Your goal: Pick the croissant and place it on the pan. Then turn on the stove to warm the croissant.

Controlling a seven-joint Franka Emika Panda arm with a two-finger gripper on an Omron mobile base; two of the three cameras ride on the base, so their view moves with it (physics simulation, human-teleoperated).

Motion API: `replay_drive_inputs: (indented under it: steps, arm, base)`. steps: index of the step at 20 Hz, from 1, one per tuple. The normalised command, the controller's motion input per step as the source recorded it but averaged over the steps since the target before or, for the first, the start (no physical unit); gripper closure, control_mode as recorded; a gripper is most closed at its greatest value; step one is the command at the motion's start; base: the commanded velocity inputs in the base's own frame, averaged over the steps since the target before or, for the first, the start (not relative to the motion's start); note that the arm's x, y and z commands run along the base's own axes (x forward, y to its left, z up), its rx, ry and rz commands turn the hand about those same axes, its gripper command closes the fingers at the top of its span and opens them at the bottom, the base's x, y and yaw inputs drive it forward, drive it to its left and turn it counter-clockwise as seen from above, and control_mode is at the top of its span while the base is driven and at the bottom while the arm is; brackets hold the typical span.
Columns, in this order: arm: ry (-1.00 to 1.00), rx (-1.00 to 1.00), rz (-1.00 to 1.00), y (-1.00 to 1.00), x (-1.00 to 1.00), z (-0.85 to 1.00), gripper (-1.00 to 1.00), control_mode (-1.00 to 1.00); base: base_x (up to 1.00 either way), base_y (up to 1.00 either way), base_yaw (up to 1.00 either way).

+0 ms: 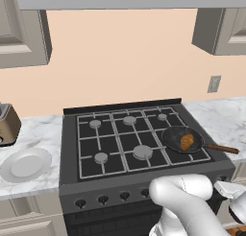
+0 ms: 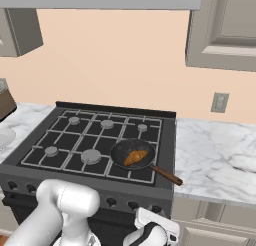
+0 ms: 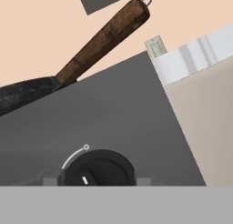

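**Croissant in the pan, arm reaching for the knob**

While the croissant (image 1: pixel 187 142) is lying inside the pan (image 1: pixel 173 134) on the front right burner of the stove (image 1: pixel 115 134), the white arm is bending low in front of the range, apparently going for the control that would light that burner. With the pastry sitting roughly centred in the pan, well inside the rim, the placing step is looking finished and the warming step is looking like the one in hand.

From the hand view, a black knob (image 3: pixel 96 169) is sitting close ahead at the bottom, its white marker and dial arc facing the camera, and the end effector is spread wide around it; the fingertips themselves are hard to make out, so whether they are actually gripping the knob is only a likely reading.

Overhead, the pan handle (image 3: pixel 104 38) is jutting past the stove's front right corner, leaving the hand working beneath it with little room upward. To the right, the stove's side edge is meeting the cabinet face. On the left bench, a white plate (image 1: pixel 25 164) and a brown toaster (image 1: pixel 8 124) are standing well apart from the work.
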Motion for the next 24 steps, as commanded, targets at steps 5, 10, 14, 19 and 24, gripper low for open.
replay_drive_inputs:
  steps: [5, 10, 14, 19, 24]
  arm:
    - [0.00, 0.00, 0.00, 0.00, 0.00, 0.00, 1.00, -1.00]
    - [0.00, -0.02, 0.01, 0.00, 0.00, 0.00, 1.00, -1.00]
    - [0.00, -0.08, 0.01, 0.00, 0.00, 0.00, 1.00, -1.00]
    - [-0.01, -0.13, 0.00, 0.00, 0.00, 0.00, 1.00, -1.00]
    - [-0.02, -0.17, 0.01, 0.00, 0.00, 0.00, 1.00, -1.00]
  base:
    - [0.00, 0.00, 0.00]
    - [0.00, 0.00, 0.00]
    - [0.00, 0.00, 0.00]
    - [0.00, 0.00, 0.00]
    - [0.00, 0.00, 0.00]
